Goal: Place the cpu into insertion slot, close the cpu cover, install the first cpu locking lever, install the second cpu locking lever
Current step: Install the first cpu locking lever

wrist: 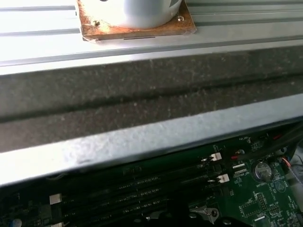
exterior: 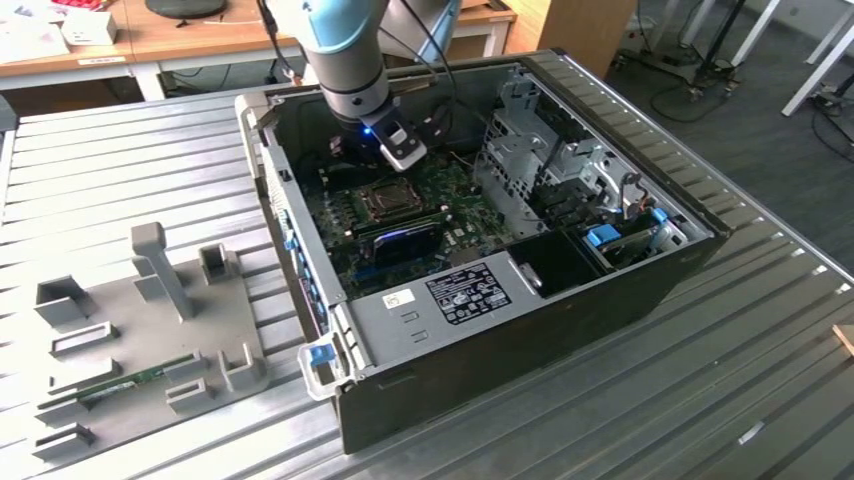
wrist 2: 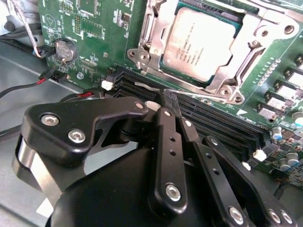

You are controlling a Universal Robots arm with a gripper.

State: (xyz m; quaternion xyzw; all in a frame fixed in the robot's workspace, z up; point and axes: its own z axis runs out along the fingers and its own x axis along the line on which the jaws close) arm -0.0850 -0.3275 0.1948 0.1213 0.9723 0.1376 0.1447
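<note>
CPU (wrist 2: 204, 43) placement is complete as we read the second wrist view: the chip, with its pale metallic top, lies flat inside the insertion slot (wrist 2: 151, 45), and the cpu cover (wrist 2: 239, 71) lies down around it, its silvery frame bordering the chip on the sides we can see. Working from the exterior view's left to its right, we first note a grey fixture plate (exterior: 134, 330) with upright blocks on the ribbed metal table (exterior: 694, 400); a narrow green module (exterior: 127, 385) rests in one of its holders. Next comes the open computer case (exterior: 534, 330), lying on its side, with the green motherboard (exterior: 461, 205) exposed inside. The socket appears near the middle of the board as a dark square with a bright rim. The arm (exterior: 340, 50) descends into the case at the far end, and the gripper (exterior: 400, 152) hangs just beside the socket, above the board. In the second wrist view we see the gripper (wrist 2: 168, 101) with its black fingers (wrist 2: 165, 142) drawn together and nothing between them; the tips sit over the long black memory slots (wrist 2: 222, 125) that run alongside the socket, close to the socket's near edge. A coin cell (wrist 2: 65, 49) sits on the board, well apart from the socket. The first wrist view shows the case's metal wall (wrist: 142, 137) and memory slots below it.
</note>
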